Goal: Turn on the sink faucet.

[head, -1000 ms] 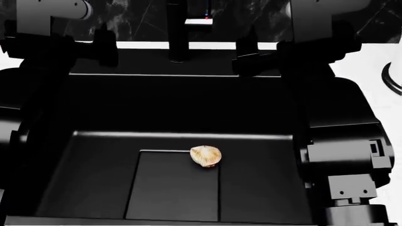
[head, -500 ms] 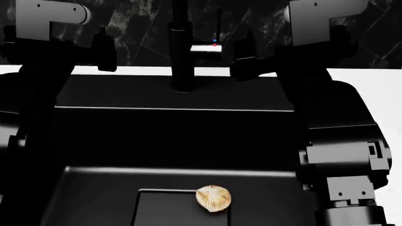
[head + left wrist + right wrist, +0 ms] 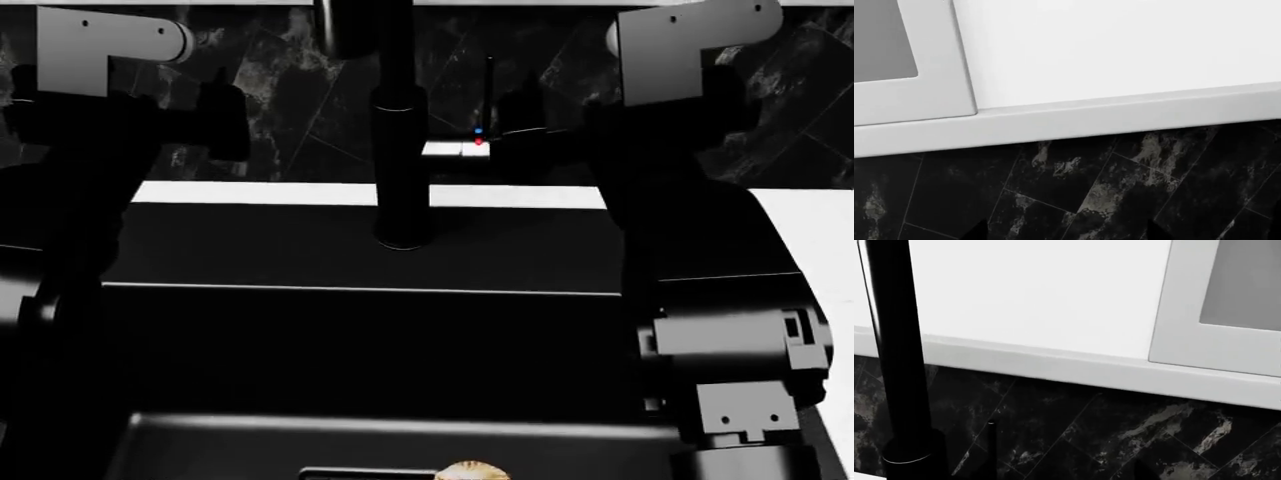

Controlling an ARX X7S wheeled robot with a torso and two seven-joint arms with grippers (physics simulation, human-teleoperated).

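Head view: your right gripper [image 3: 514,135] nears the matte black upright faucet post [image 3: 400,170] at the counter's back edge; jaw states unclear.

Two matte black jointed robot arms are seen in the head view, the left arm [image 3: 80,230] and the right arm [image 3: 681,240], each capped near its upper end by a pale grey angular block. On the right arm a grey boxy wrist housing [image 3: 731,345] with small dark slots and notches is carried, and below it a smaller grey bracket [image 3: 741,418] marked by two dark holes.

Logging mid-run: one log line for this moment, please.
faucet: untouched | right gripper: beside lever | left gripper: idle | sink
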